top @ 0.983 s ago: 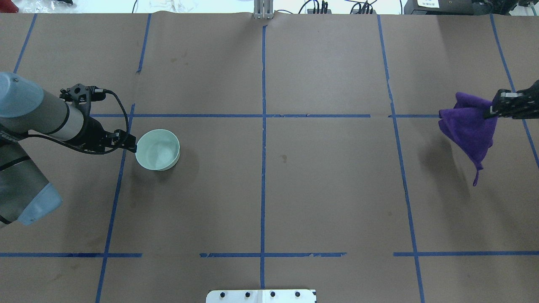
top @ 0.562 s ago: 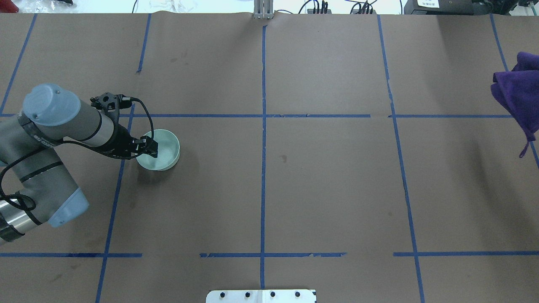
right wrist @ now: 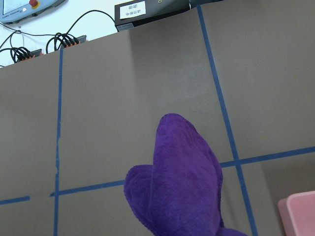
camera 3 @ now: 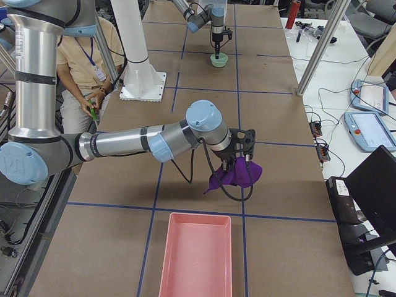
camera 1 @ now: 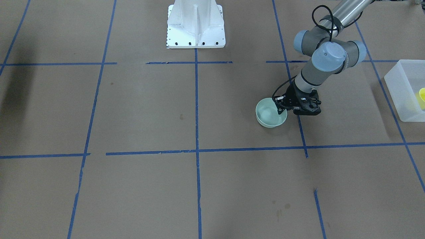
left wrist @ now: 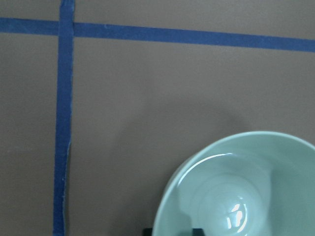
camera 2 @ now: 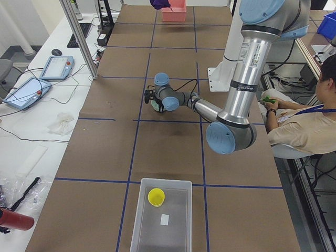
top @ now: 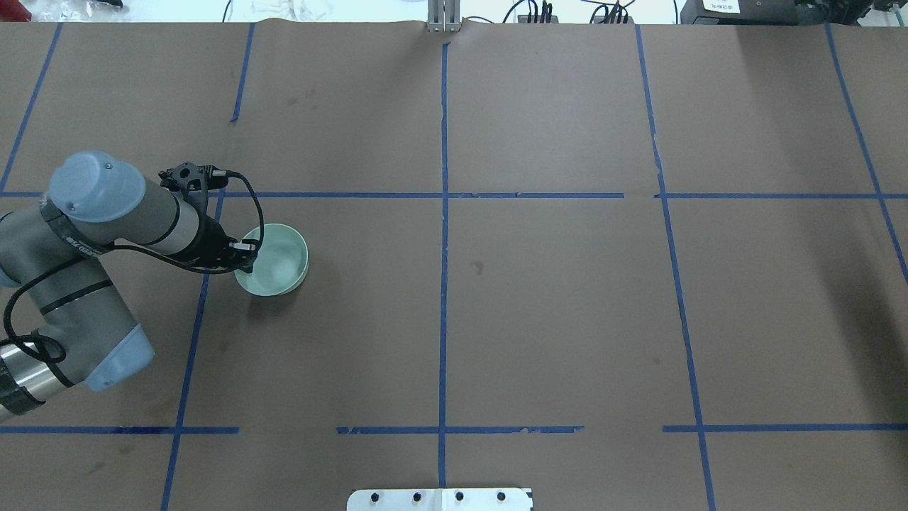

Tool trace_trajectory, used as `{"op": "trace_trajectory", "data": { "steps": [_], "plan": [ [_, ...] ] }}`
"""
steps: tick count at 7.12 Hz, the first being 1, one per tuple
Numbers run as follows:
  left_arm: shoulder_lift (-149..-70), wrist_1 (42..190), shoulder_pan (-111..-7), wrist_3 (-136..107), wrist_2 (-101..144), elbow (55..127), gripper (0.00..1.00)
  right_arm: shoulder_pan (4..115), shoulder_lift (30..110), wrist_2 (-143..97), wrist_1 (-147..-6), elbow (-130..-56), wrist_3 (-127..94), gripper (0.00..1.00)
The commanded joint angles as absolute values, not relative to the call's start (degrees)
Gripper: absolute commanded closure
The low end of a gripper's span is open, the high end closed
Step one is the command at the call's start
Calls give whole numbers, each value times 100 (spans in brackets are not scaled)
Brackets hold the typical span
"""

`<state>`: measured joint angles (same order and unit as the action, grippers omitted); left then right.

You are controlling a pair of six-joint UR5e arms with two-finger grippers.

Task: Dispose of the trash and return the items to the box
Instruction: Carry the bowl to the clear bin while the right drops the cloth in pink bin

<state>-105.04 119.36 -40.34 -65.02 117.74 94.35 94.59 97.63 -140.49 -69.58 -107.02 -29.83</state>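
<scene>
The mint-green bowl (top: 280,268) stands on the table at the left; it also shows in the front view (camera 1: 269,117) and the left wrist view (left wrist: 246,191). My left gripper (top: 246,257) points down with its fingers astride the bowl's near rim, close together, shut on it. The yellow cup (camera 2: 156,197) stands inside the frosted box (camera 2: 137,220), which is at the front view's right edge (camera 1: 398,86). My right gripper (camera 3: 245,153) holds a purple cloth (camera 3: 235,174) hanging above the table, just short of a pink bin (camera 3: 195,260). The cloth fills the right wrist view's bottom (right wrist: 182,187).
The white robot base (camera 1: 196,23) stands at the table's near middle edge. A seated person (camera 2: 299,123) is beside the table behind the robot. Blue tape lines cross the brown table cover.
My left arm swung in and its gripper came down over the bowl's rim; the bowl shifted slightly. My right arm carried the purple cloth out of the overhead view to the right.
</scene>
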Motion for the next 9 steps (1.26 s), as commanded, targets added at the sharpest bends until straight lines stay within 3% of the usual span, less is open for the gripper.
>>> {"op": "trace_trajectory", "data": {
  "steps": [1, 3, 7, 8, 9],
  "plan": [
    [-10494, 11788, -4313, -6417, 11777, 9779, 100, 9807, 10402, -13844, -6996, -10696, -1808, 100],
    [-10643, 10920, -4875, -5438, 11830, 10149, 100, 10045, 11194, -12932, -7057, -10548, -165, 100],
    [-10618, 9785, -6824, -2348, 11839, 10424, 100, 10503, 10769, -12806, -7260, -9188, 1152, 100],
    [-10513, 9678, -7160, -1494, 11830, 10406, 100, 10494, 10610, -12814, -7251, -8984, 1108, 45],
    [-10172, 9677, -7798, -450, 11847, 10345, 100, 10468, 10469, -12841, -7260, -8913, 838, 12]
  ]
}}
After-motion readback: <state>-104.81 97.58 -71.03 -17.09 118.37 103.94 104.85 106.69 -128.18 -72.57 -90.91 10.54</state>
